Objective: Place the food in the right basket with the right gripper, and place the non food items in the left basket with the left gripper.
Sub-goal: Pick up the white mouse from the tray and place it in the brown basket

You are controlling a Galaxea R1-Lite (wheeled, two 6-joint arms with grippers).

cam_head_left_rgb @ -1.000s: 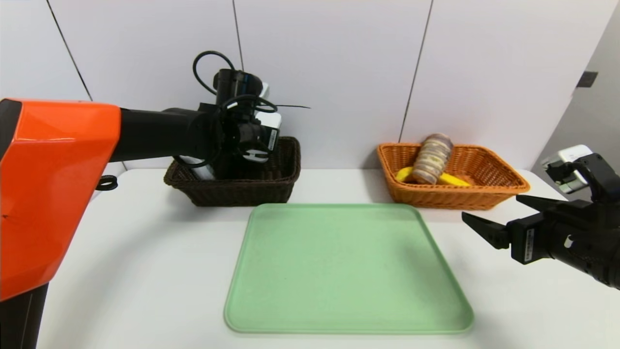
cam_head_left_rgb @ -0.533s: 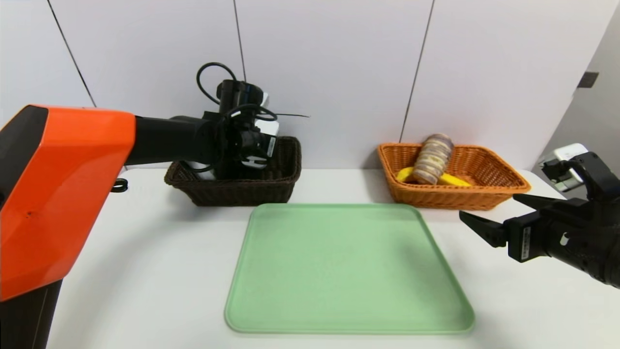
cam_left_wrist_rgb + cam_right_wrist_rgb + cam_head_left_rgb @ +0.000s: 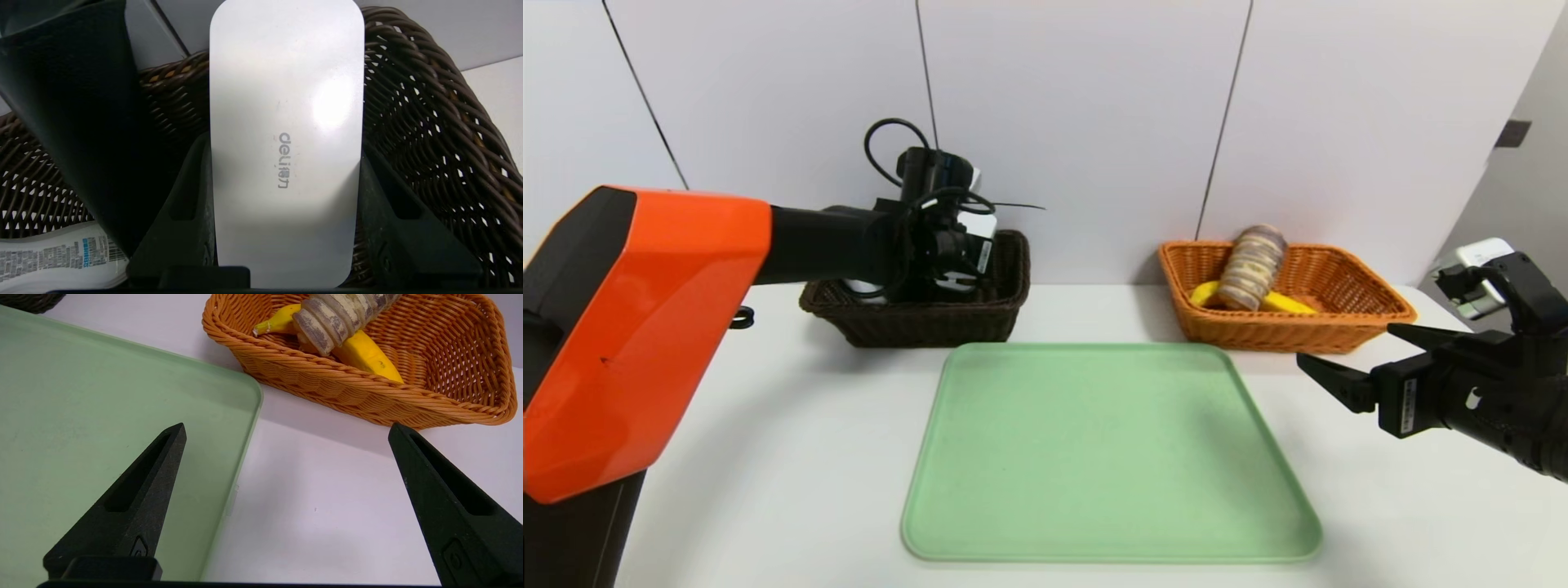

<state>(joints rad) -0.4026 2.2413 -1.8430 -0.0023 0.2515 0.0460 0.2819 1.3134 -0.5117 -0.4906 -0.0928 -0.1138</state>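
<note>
at left, the dark brown basket (image 3: 915, 325) holds the black pouch (image 3: 81, 114) and bottle (image 3: 61, 257); in it, the left tool (image 3: 286, 151) is closed on the white device (image 3: 286, 102). at right, the orange basket (image 3: 1290, 333) holds banana (image 3: 1286, 304) and bread (image 3: 1252, 268); the right tool (image 3: 287, 428), nearer, is wide open, holding nothing.

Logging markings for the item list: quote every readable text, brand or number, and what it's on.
"deli得力": on the white rounded-rectangle device between the left gripper's fingers.
White bottle: printed label and barcode, too small to read.
Left gripper sticker: too small to read.
Right gripper sticker: too small to read.
</note>
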